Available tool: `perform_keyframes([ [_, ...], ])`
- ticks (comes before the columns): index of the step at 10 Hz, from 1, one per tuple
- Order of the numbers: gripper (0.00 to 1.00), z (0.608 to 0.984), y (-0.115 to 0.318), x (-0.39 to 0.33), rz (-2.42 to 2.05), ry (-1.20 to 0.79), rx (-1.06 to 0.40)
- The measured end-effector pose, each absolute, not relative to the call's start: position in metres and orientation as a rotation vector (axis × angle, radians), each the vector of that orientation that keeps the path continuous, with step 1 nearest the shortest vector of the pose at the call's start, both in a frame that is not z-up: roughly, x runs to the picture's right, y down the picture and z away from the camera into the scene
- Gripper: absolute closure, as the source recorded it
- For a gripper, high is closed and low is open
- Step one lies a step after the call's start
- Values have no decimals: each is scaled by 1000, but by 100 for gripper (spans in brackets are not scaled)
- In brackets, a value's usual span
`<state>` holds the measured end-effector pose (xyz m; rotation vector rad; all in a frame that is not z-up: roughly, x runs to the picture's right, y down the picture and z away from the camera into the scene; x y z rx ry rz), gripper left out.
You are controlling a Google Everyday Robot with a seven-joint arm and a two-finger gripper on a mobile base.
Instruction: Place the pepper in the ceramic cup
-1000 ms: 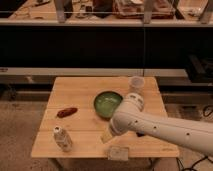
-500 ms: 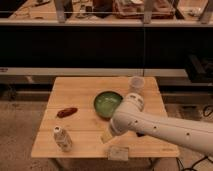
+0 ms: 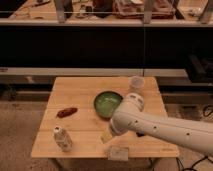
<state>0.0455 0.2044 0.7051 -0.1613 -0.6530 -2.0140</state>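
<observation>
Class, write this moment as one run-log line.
gripper: open, holding nothing, near front of wooden table | small dark red-brown pepper: lying at table's left | small beige ceramic cup: upright, far edge, beyond wide green bowl

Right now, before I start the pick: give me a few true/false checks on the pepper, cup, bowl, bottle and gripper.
1. The pepper lies on the table, left of the green bowl. True.
2. The pepper is already in the ceramic cup. False: it lies on the bare table, far from the cup.
3. The ceramic cup stands toward the table's far right, behind the bowl. True.
4. The gripper is holding the pepper. False: it is open over the front of the table, in front of the bowl and well apart from the pepper.
5. The white bottle is inside the bowl. False: it is on the table near the front left corner.
</observation>
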Motion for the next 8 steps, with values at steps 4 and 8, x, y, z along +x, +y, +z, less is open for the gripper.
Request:
perform_keyframes([
  [4, 20, 707, 197, 42, -2024, -629, -129],
  [8, 20, 712, 142, -20, -2224, -442, 259],
])
